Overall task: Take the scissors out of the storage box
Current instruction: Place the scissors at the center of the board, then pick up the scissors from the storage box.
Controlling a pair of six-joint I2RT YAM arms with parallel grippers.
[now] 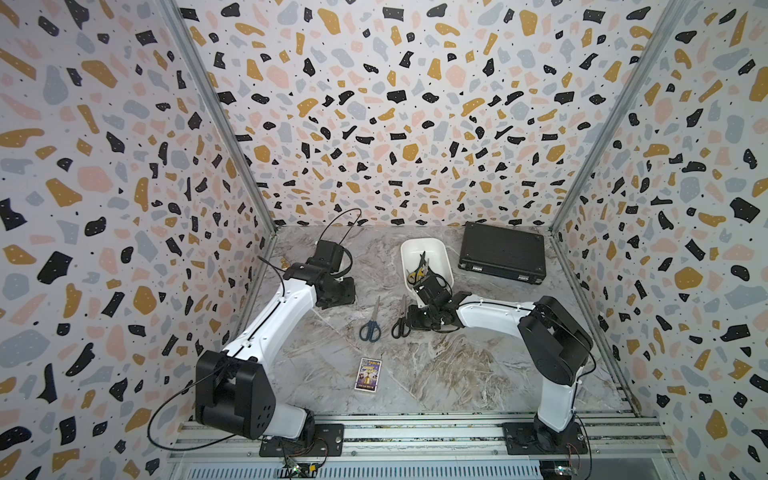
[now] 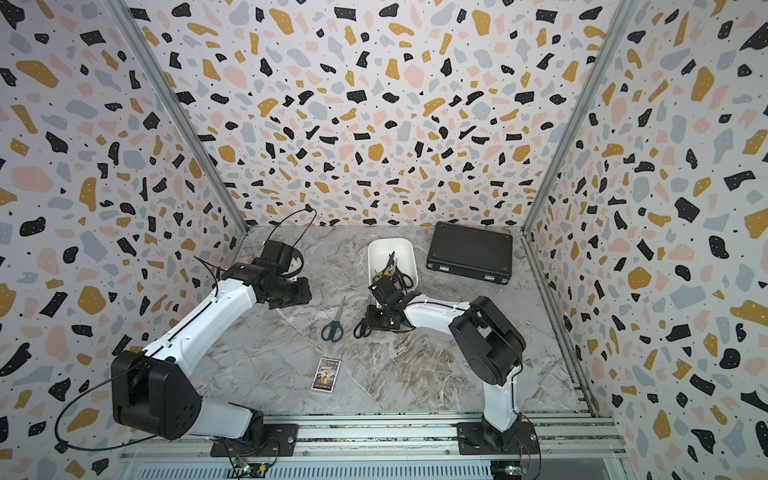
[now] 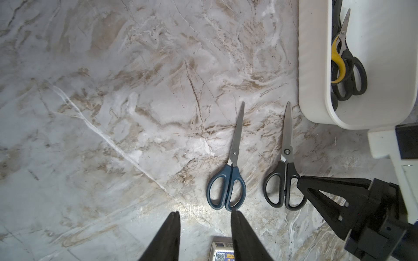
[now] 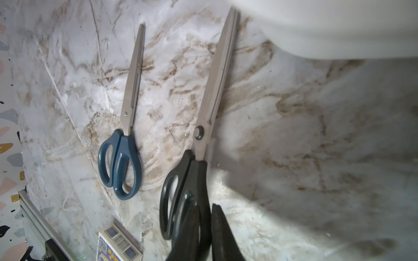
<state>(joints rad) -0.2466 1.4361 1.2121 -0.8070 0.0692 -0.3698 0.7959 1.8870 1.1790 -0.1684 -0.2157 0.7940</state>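
Note:
The white storage box (image 1: 441, 247) (image 2: 409, 249) stands at the back of the marble table and holds several scissors (image 3: 346, 67), black-handled and one yellow-handled. Two pairs lie flat on the table in front of it, blades toward the box: dark blue scissors (image 1: 370, 328) (image 3: 228, 187) (image 4: 119, 162) and black scissors (image 1: 400, 325) (image 3: 282, 185) (image 4: 187, 176). My right gripper (image 4: 204, 206) (image 3: 299, 178) sits low at the black pair's handle, its jaws narrowly round one handle ring. My left gripper (image 3: 204, 212) hovers open over bare table near the blue handles, holding nothing.
A flat black latched case (image 1: 500, 251) lies right of the storage box. A small printed card box (image 1: 368, 374) (image 3: 222, 250) (image 4: 117, 246) lies nearer the front, left of centre. Patterned walls close in the table on three sides.

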